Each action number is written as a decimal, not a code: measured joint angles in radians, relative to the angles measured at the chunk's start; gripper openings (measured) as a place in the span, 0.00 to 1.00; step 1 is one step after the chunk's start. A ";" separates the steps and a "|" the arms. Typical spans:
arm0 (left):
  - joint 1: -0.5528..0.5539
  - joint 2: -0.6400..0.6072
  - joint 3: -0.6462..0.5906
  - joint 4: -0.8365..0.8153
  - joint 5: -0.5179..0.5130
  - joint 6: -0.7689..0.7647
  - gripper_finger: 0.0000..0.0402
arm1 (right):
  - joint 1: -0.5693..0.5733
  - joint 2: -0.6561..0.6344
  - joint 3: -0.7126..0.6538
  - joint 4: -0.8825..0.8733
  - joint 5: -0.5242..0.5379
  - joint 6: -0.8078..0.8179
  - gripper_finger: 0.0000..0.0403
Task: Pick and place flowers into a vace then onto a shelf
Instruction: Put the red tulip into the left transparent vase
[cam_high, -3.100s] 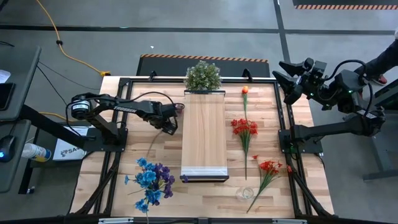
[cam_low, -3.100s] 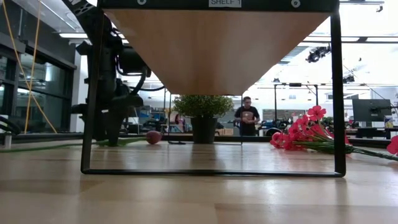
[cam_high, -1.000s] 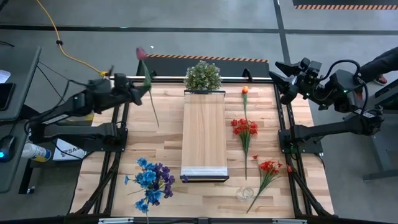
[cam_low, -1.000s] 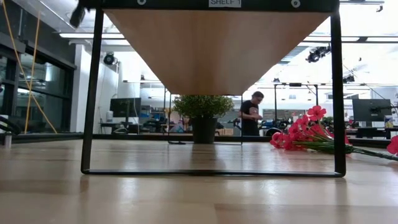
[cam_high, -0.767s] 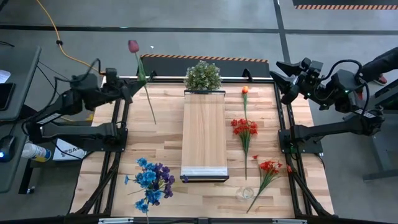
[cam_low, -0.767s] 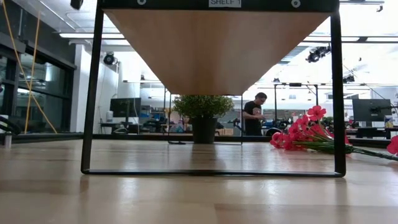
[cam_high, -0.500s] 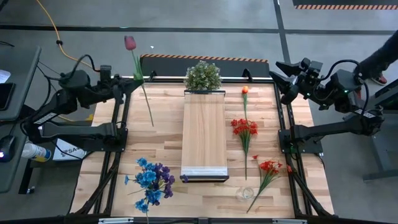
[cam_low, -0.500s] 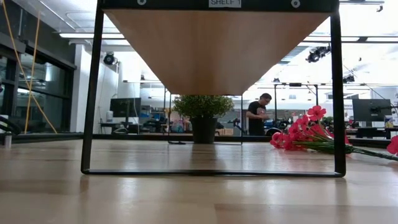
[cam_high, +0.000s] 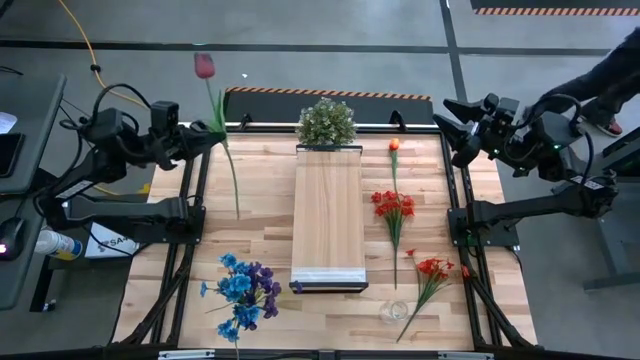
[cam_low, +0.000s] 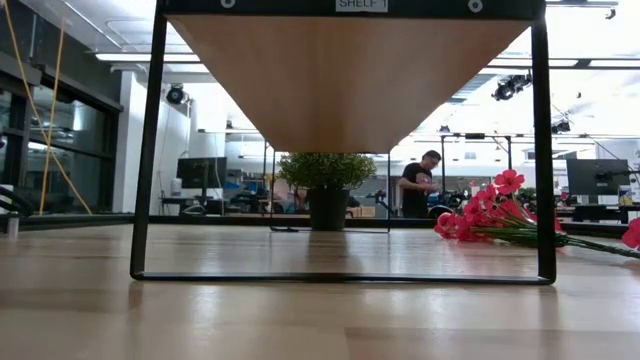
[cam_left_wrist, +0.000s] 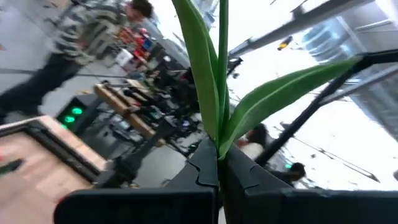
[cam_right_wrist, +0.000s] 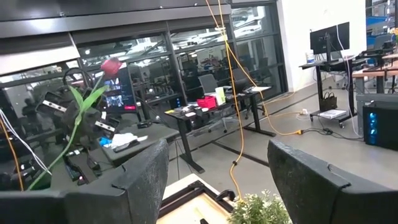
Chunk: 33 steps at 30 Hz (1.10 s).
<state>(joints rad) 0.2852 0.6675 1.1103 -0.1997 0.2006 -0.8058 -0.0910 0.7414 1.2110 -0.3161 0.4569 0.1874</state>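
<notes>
The butcher-block table (cam_high: 260, 215) carries the shelf (cam_high: 328, 215), a long light-wood board raised on a black frame, running down the table's middle. At the shelf's far end stands a bushy green plant (cam_high: 326, 121). Of the flowers, a blue and purple bunch (cam_high: 240, 290) lies on the near left of the table, a bright red bunch (cam_high: 394, 207) lies just right of the shelf, another red spray (cam_high: 432, 270) lies nearer the front right, and 1 orange-budded stem (cam_high: 394, 146) lies beside the plant. The left gripper (cam_high: 200, 139) is raised over the table's far left corner, its 2 fingers (cam_left_wrist: 205, 162) pinched on a dark red flower (cam_high: 205, 66), whose long stem slants down over the table. The right gripper (cam_high: 450, 115) waits high by the far right corner with its fingers spread apart. A small clear vase (cam_high: 393, 311) sits near the front edge. In the low view a person (cam_low: 415, 185) stands in the room beyond.
</notes>
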 joint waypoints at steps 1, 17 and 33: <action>-0.008 0.005 0.000 0.011 0.004 -0.006 0.07 | 0.000 0.000 0.000 0.000 0.000 0.005 0.65; -0.415 0.176 0.000 0.238 -0.188 0.100 0.07 | 0.000 0.000 0.000 0.000 0.000 0.018 0.65; -1.017 0.205 0.000 0.237 -0.993 0.393 0.07 | 0.000 0.000 0.000 -0.002 0.000 0.021 0.65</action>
<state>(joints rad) -0.7318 0.8729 1.1103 0.0375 -0.7922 -0.4132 -0.0910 0.7414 1.2110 -0.3176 0.4564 0.2085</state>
